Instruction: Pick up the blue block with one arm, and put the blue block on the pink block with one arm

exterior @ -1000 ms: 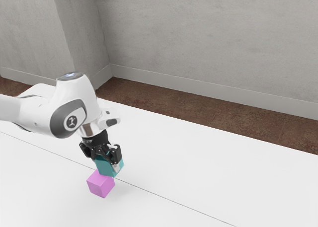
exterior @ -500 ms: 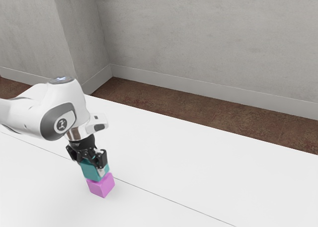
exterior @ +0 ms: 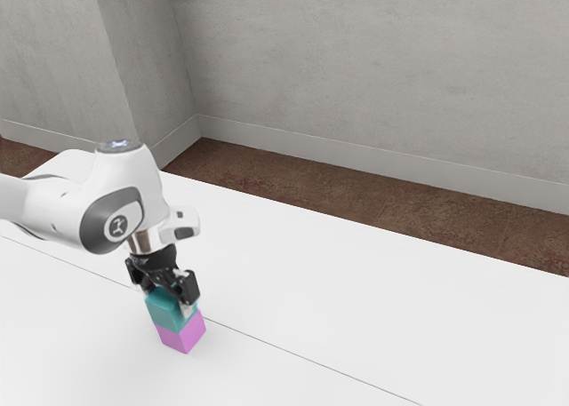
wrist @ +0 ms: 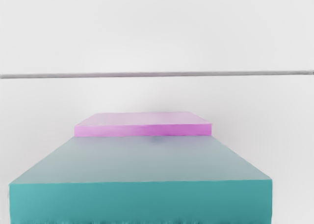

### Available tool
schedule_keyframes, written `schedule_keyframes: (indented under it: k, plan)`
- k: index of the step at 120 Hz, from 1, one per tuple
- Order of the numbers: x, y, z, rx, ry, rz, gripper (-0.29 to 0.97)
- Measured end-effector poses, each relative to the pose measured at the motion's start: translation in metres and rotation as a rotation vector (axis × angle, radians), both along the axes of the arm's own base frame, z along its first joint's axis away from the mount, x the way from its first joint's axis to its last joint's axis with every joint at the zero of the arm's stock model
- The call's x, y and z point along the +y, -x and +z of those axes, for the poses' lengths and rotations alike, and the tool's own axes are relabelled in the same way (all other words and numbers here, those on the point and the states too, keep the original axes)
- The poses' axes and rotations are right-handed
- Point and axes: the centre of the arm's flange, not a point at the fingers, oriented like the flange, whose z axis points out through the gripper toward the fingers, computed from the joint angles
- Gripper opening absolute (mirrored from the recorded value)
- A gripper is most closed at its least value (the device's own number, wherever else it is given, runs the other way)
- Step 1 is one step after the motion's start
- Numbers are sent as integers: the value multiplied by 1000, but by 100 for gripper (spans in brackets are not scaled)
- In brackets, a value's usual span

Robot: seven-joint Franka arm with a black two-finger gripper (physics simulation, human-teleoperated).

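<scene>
Gripping the blue block point(exterior: 164, 310) from two sides, the end effector point(exterior: 166, 294) has its black fingers clamped on the block's upper part, directly above the pink block point(exterior: 183, 334). The blue block's underside appears to meet the pink block's top face, though I cannot rule out a thin gap. In the wrist view the blue block point(wrist: 142, 177) lies just under the hand, and a strip of the pink block point(wrist: 142, 123) shows past its far edge, so the stack looks slightly offset rather than flush. The coming release, as I judge it, turns on that overlap being enough. Counted on the white surface point(exterior: 373, 282): one blue block, one pink block, one arm.
</scene>
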Motion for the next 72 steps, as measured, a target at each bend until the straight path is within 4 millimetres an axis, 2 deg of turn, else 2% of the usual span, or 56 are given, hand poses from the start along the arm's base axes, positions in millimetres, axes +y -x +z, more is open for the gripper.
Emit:
schedule_keyframes:
  k: [9, 14, 24, 33, 43, 50, 60, 65, 72]
  plan:
    - [0, 0, 10, -22, 0, -2, 60]
    - [-1, 0, 24, -54, -3, -5, 62]
    - [-3, -2, 67, -144, -10, -15, 64]
    - [-1, -14, 103, -201, -9, -14, 65]
    - [10, -37, 164, -288, -4, -15, 66]
    - [12, -43, 193, -306, -2, -28, 66]
    - [6, -48, 235, -311, -26, -78, 67]
    - [3, -46, 247, -296, -37, -101, 67]
    - [1, -42, 252, -264, -48, -124, 67]
